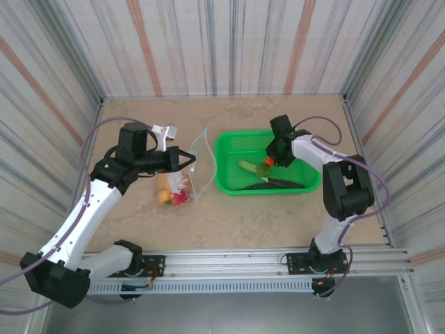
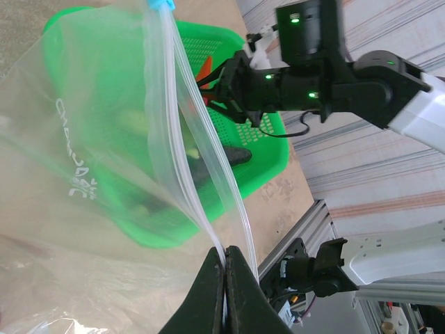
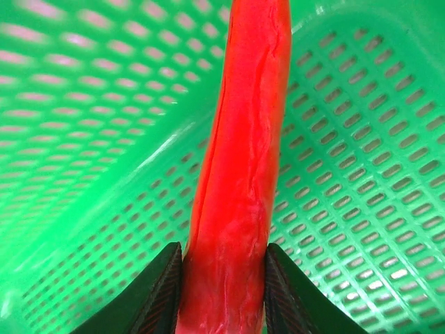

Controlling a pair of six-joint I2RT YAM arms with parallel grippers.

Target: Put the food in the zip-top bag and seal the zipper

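Beige table, striped walls boxing it in on three sides. Centre-right sits the green basket, with a cucumber and a dark eggplant lying inside. The right gripper is down in it, jaws clamped on both sides of the red chili. Over on the left, the left gripper is clenched on the zip-top bag, pinching its zipper edge, the bag just beside the basket's left wall. Orange and red food sits at the bag's bottom. Bare table runs between the basket's near rim and the rail.
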